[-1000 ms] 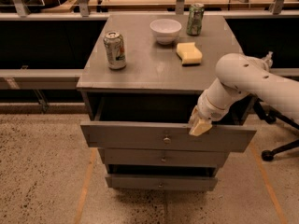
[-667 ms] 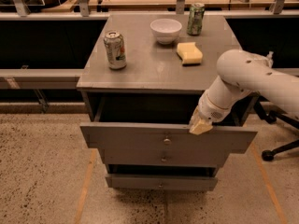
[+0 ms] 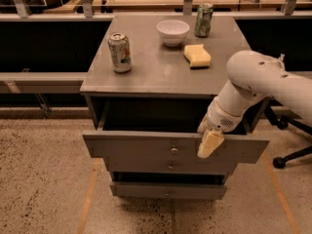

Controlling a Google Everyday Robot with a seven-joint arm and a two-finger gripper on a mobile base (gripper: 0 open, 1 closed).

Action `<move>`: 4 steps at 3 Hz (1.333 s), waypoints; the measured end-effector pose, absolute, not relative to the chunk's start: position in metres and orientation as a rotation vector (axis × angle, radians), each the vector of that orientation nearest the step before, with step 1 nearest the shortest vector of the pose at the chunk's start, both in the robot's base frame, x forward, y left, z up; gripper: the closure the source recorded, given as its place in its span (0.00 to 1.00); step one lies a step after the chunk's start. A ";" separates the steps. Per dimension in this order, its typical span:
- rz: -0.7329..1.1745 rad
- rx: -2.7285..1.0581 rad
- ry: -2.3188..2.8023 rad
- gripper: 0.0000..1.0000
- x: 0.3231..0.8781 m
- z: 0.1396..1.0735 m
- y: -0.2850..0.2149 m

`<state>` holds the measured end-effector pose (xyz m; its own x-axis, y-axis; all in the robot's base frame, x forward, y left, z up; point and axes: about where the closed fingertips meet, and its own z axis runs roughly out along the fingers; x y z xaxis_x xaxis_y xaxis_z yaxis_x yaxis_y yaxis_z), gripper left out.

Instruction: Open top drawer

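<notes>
The top drawer (image 3: 136, 147) is the widest grey front, with a small round metal knob (image 3: 174, 150) at its centre. It stands pulled out from the grey cabinet (image 3: 161, 77), with a dark gap behind its front. My gripper (image 3: 209, 141), at the end of the white arm (image 3: 253, 79), hangs over the drawer's top edge, right of the knob, its cream tip lying against the front. Two slimmer drawer fronts (image 3: 168, 191) sit below.
On the cabinet top stand a silver can (image 3: 120, 52), a white bowl (image 3: 172, 31), a green can (image 3: 204, 20) and a yellow sponge (image 3: 197, 55). An office chair base (image 3: 287, 155) is on the floor at right. A wooden bench runs behind.
My gripper has opened wide. The drawer stays pulled out and my gripper stays at its top edge, perhaps a touch lower.
</notes>
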<state>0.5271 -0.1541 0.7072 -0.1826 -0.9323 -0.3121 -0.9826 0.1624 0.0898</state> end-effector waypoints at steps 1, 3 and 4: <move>0.504 -1.836 2.350 0.00 0.496 0.717 -0.150; 0.449 -1.765 2.378 0.00 0.494 0.738 -0.157; 0.363 -1.723 2.340 0.18 0.513 0.748 -0.163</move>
<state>0.5128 -0.1627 0.7484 -0.2932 -0.9032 -0.3133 -0.9557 0.2854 0.0717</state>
